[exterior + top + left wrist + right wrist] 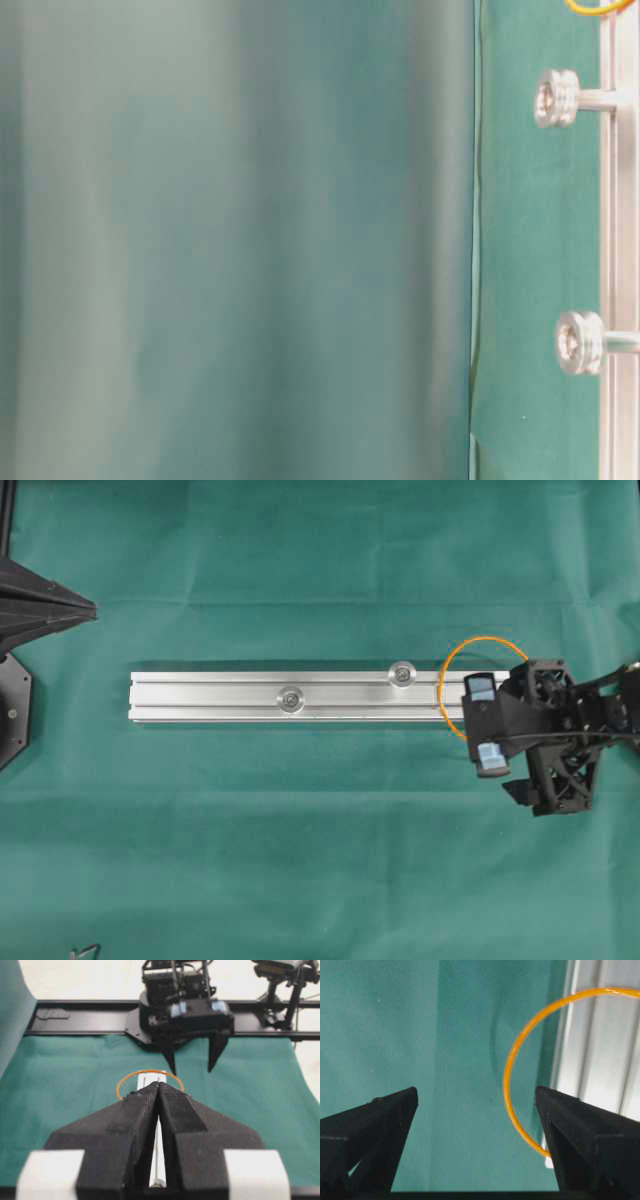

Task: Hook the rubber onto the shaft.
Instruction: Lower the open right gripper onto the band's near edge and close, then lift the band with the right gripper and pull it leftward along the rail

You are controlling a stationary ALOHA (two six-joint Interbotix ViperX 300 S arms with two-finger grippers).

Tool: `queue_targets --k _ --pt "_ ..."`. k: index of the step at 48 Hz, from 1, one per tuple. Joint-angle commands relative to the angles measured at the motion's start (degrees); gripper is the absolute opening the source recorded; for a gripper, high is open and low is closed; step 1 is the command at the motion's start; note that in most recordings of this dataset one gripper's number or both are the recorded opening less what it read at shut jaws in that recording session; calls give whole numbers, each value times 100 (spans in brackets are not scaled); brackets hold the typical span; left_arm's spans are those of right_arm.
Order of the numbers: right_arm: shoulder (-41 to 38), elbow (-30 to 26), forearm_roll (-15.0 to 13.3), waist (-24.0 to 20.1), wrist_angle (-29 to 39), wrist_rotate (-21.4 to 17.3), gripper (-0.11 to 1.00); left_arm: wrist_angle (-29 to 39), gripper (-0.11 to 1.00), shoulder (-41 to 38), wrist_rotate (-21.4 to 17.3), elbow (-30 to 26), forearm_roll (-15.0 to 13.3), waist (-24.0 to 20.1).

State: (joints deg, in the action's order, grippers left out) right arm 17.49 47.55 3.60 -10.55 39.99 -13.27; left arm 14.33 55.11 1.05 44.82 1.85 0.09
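Observation:
The orange rubber (443, 680) lies flat as a loop over the right end of the silver rail (210, 695), partly on the green cloth. Two short shafts with round heads stand on the rail, one near its middle (291, 698) and one further right (402, 673); the band touches neither. My right gripper (484, 725) hangs open over the rail's end. In the right wrist view the rubber (507, 1080) curves between the jaws, close to the right finger (570, 1120). My left gripper (159, 1086) is shut and empty, far to the left (88, 607), pointing along the rail.
Green cloth (300, 860) covers the table. The table-level view shows both shafts (556, 97) (580, 342) sticking out from the rail (622, 250) and a bit of the band (598, 8). A black frame bar (75, 1015) runs behind the right arm.

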Motion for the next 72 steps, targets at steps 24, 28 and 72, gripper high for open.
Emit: queue_targets --k 24,28,72 --pt "-554 492 18 -26 -1169 -9 97 -18 0 -44 0 -70 18 -26" --pt "-668 536 18 -35 -1318 -18 97 -18 0 -44 0 -70 18 -26" --pt "-615 545 -281 26 -1336 -9 5 -9 0 -62 0 -70 18 -26"
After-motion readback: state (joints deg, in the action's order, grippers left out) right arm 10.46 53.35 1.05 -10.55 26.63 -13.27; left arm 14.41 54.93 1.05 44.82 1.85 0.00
